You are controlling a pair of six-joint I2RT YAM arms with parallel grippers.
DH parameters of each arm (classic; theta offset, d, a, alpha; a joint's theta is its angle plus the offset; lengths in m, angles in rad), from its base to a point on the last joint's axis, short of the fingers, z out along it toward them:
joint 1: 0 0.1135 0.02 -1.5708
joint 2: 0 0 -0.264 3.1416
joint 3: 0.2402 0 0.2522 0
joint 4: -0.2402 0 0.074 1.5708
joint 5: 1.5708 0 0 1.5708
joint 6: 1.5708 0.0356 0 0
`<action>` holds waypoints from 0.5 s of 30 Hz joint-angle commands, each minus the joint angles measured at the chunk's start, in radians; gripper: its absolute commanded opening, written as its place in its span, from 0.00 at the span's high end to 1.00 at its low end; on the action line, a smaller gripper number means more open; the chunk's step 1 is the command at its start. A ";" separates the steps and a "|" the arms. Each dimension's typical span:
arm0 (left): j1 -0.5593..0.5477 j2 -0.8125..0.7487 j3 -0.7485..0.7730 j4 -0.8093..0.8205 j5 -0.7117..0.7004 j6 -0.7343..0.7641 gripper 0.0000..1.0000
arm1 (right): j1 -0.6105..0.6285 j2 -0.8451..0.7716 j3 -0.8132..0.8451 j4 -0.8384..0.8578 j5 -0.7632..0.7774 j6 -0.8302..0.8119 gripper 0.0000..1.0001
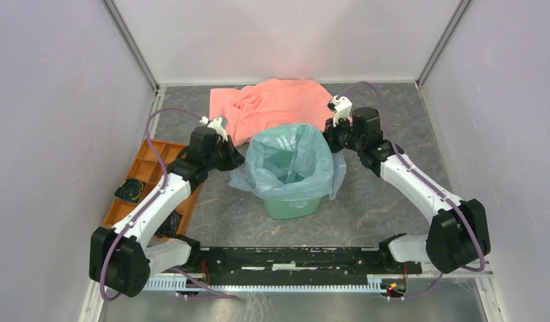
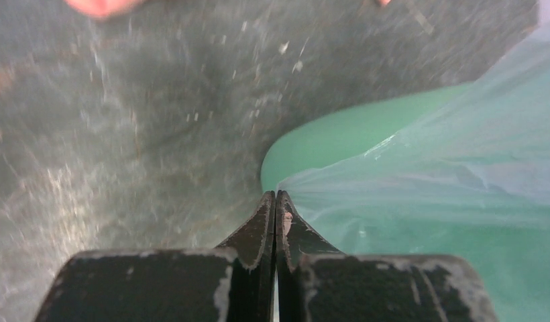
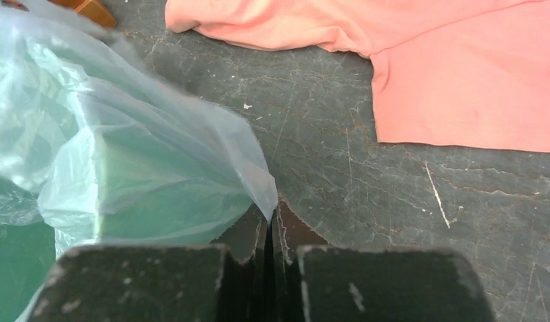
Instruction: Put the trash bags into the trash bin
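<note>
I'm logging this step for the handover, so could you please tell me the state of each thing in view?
trash bag: opened out, lining the bin, edges draped over the rim.
trash bin: upright, lined by the bag.
left tool: shut on the bag's edge.
right tool: shut on the bag's opposite edge.
pink cloth: lying rumpled behind the bin.
orange tray: lying flat, a dark bundle in one compartment.
</note>
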 commanded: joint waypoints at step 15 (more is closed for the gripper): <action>0.008 -0.246 -0.102 -0.117 -0.007 -0.026 0.50 | -0.006 -0.299 0.095 -0.412 0.281 -0.075 0.34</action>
